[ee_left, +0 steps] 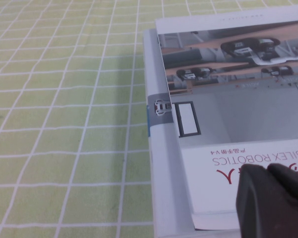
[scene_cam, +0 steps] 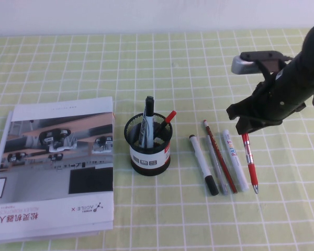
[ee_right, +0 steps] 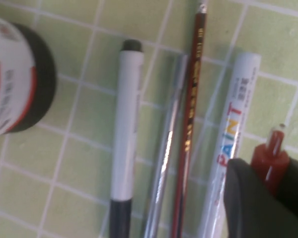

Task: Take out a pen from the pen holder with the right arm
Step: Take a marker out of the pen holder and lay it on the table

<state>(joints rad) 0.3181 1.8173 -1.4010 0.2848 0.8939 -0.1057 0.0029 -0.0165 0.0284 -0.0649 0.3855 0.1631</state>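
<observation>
Clear-barrelled red pen (scene_cam: pixel 249 163) right of pen holder (scene_cam: pixel 149 149), top end pinched by right gripper (ee_right: pixel 272 178) fingers, left gripper (ee_left: pixel 270 196) fingers together above booklet (ee_left: pixel 228 109).

Flat across the whole view: a green tablecloth (scene_cam: pixel 68 68) ruled in pale squares. On the robot's left, a stack of booklets (scene_cam: pixel 57 167), lying flat with the cover up. Just beside it, near the middle, a black mesh pen holder (scene_cam: pixel 149 157), standing upright. To its right, side by side in a row: a white marker (scene_cam: pixel 201 162) with a black cap, a clear pen (ee_right: pixel 166 148), a dark red pencil (ee_right: pixel 191 99) touching it, then a white paint marker (scene_cam: pixel 234 159). Last, a red pen (scene_cam: pixel 250 164), tip seemingly on the cloth, upper end hidden.
</observation>
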